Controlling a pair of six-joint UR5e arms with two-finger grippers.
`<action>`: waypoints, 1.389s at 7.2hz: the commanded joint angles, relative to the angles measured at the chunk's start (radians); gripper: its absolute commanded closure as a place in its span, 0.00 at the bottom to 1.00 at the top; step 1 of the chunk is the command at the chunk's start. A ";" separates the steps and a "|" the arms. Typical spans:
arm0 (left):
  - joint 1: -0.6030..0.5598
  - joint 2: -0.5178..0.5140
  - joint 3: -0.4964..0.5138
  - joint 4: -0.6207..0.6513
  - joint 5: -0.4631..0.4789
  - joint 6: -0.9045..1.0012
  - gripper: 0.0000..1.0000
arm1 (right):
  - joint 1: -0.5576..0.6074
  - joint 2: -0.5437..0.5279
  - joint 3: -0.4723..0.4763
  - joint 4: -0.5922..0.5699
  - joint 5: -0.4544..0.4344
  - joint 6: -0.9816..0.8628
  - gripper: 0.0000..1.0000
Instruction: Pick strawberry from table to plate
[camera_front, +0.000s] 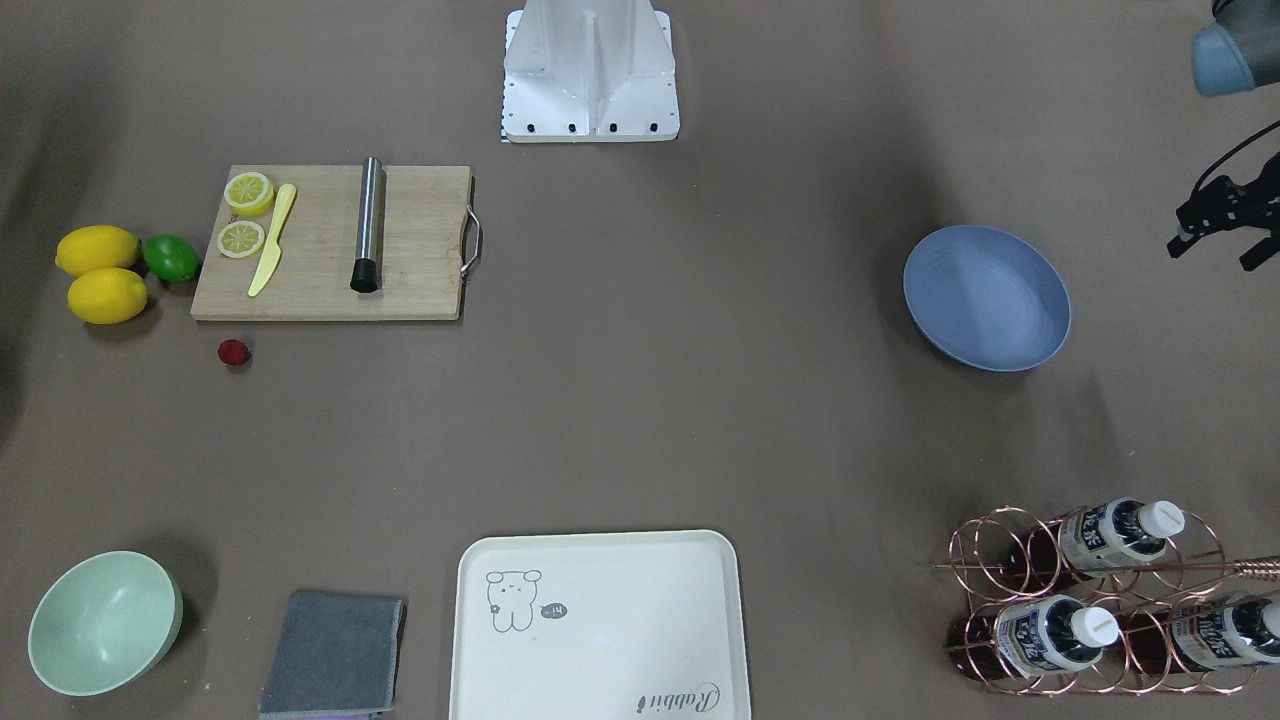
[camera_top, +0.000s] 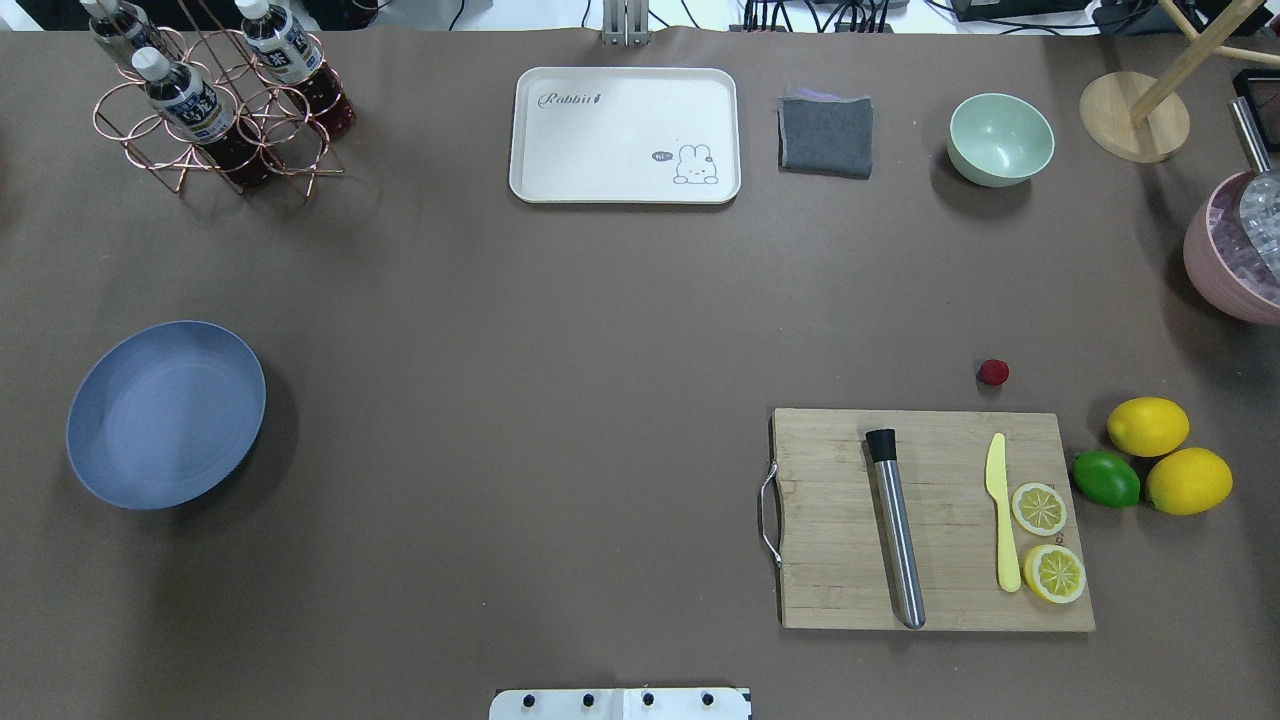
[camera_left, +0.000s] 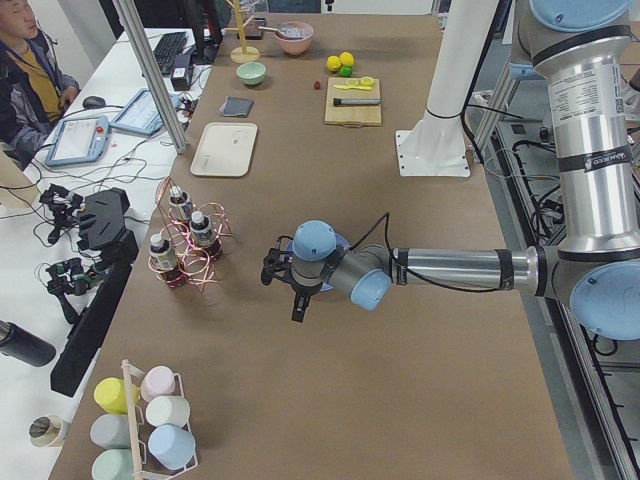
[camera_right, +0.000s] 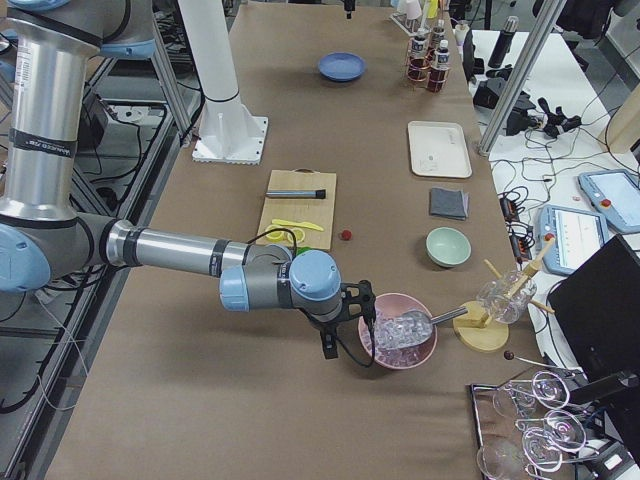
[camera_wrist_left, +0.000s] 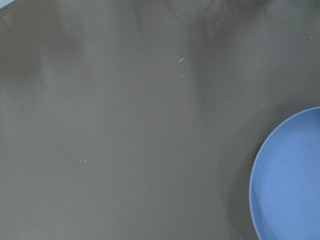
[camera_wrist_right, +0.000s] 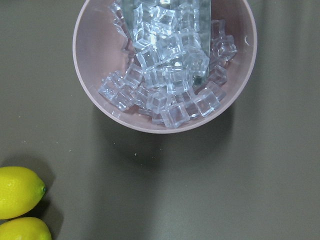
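The strawberry is a tiny dark-red berry lying on the brown table, just off the cutting board's far edge. Far across the table sits the blue-grey plate, with nothing on it. My left gripper hangs beside the plate, its black fingers apart and holding nothing; the left wrist view catches the plate's rim. My right gripper hovers by a pink bowl of ice, well away from the strawberry. It is open.
A wooden cutting board carries a steel muddler, a yellow knife and lemon halves. Two lemons and a lime lie beside it. A cream tray, grey cloth, green bowl, bottle rack and ice bowl line the edges.
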 joint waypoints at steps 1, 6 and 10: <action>0.102 -0.037 0.075 -0.098 0.003 -0.089 0.03 | -0.001 0.000 0.000 0.001 0.002 -0.003 0.00; 0.257 -0.132 0.166 -0.182 0.080 -0.295 0.15 | -0.001 0.000 0.000 0.005 0.005 0.000 0.00; 0.277 -0.134 0.225 -0.264 0.080 -0.324 0.56 | -0.001 0.000 0.004 0.005 0.008 0.002 0.00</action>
